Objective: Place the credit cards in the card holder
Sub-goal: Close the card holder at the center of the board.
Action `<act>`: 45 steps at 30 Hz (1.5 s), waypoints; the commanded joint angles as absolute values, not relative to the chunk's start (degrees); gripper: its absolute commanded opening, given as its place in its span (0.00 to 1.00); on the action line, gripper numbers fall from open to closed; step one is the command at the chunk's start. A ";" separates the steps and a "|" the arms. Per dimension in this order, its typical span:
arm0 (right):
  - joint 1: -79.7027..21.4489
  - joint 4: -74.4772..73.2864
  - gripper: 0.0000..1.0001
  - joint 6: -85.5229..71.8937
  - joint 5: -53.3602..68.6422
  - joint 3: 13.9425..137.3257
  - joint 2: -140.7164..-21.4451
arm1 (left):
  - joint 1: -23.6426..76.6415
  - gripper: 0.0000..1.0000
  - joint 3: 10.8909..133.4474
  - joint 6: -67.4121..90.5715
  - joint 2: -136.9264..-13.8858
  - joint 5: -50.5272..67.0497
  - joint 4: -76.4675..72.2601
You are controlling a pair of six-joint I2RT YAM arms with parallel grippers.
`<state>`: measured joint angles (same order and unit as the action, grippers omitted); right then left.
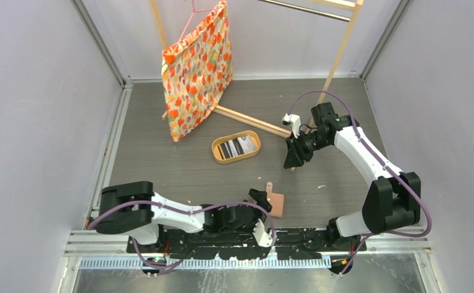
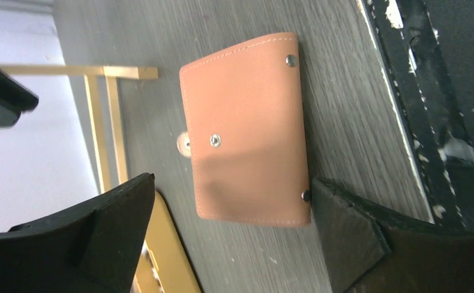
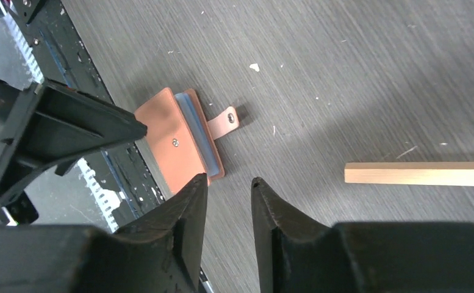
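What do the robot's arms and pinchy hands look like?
The left arm and right arm are white with chunky black joints. A thin purple cable loops along each. The left gripper and right gripper have black, wedge-shaped fingers.

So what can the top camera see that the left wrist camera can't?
Only the top camera shows the credit cards lying in the oval tray, and the flowery bag hanging at the back. Only the left wrist camera shows the little metal snaps on the card holder up close. Both show the card holder lying folded on the grey table, with the left hand open right by it.
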<state>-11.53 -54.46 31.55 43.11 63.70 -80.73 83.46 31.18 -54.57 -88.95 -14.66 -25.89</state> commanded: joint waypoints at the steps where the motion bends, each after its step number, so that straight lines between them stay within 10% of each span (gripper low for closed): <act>1: -13.51 -54.00 0.41 31.58 44.67 62.96 -81.74 | 84.32 1.00 31.19 -44.08 -81.38 -15.82 -17.56; 15: -20.91 -51.71 0.48 29.29 42.93 63.22 -91.95 | 77.89 0.98 30.91 9.41 -65.57 -5.17 -12.71; 33: -21.84 -52.74 0.37 25.68 41.95 67.91 -101.97 | 63.08 0.25 29.38 37.10 -87.63 8.99 -36.32; 45: -22.45 -52.84 0.37 24.52 39.88 68.47 -104.82 | 59.85 0.15 28.22 45.39 -94.46 11.83 -35.79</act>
<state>-21.78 -52.71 25.65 40.88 66.57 -104.79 59.94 28.49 43.59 -92.16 10.74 -36.25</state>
